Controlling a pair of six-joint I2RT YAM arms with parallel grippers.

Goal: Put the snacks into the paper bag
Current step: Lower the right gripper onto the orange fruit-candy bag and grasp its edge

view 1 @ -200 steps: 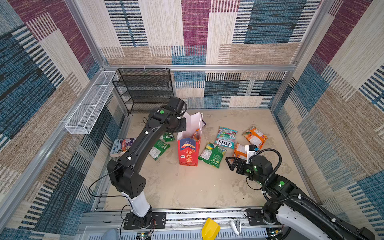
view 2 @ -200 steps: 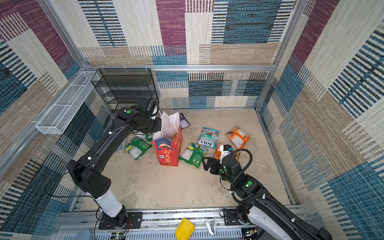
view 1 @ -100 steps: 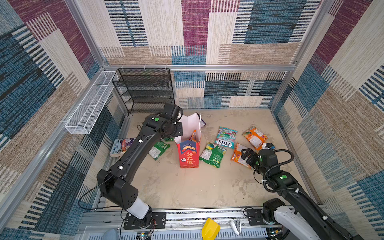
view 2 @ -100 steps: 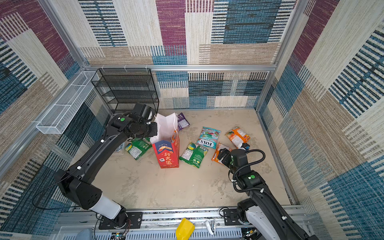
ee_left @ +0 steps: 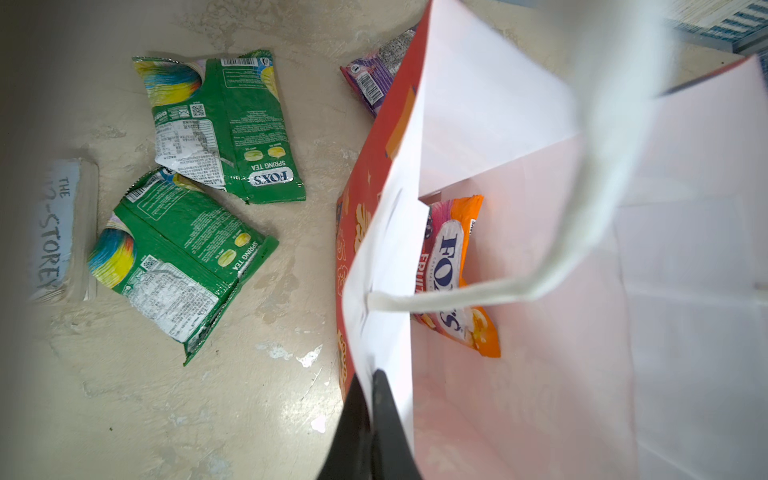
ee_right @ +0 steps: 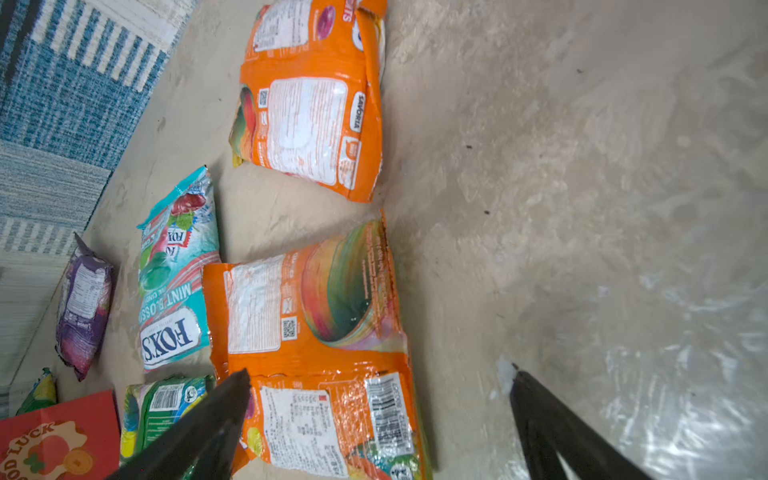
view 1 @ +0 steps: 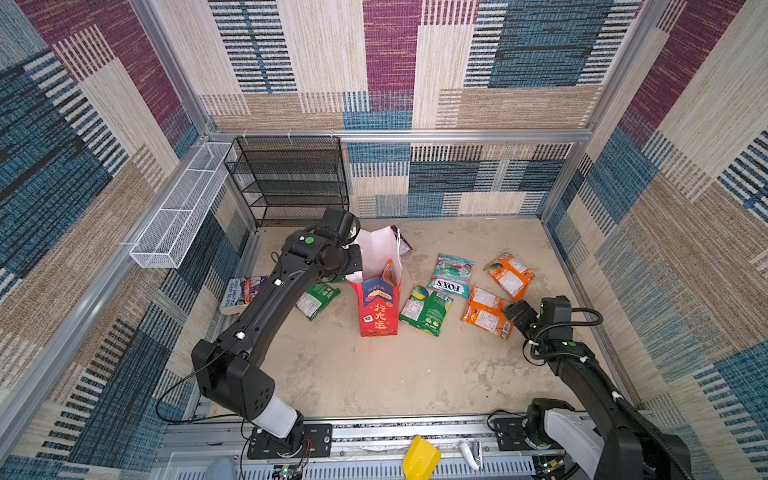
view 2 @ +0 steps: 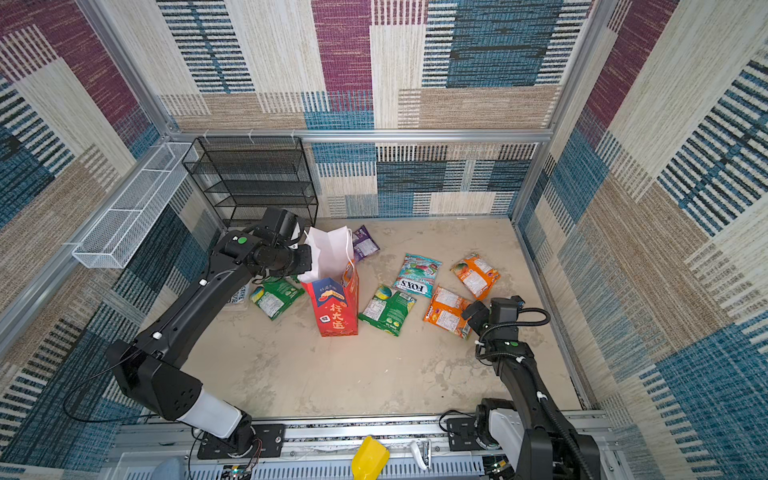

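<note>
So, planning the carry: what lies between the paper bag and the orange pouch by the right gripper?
One green pouch lies between the paper bag and that orange pouch; both top views show it.

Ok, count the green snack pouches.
3. One green pouch touches a second, both left of the paper bag; the third lies right of it. Others may hide inside.

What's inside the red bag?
One pink-orange Fox's pouch lies at the bottom of the red bag. The cord handle crosses over it, and the bag's folded wall hides one edge and that corner.
</note>
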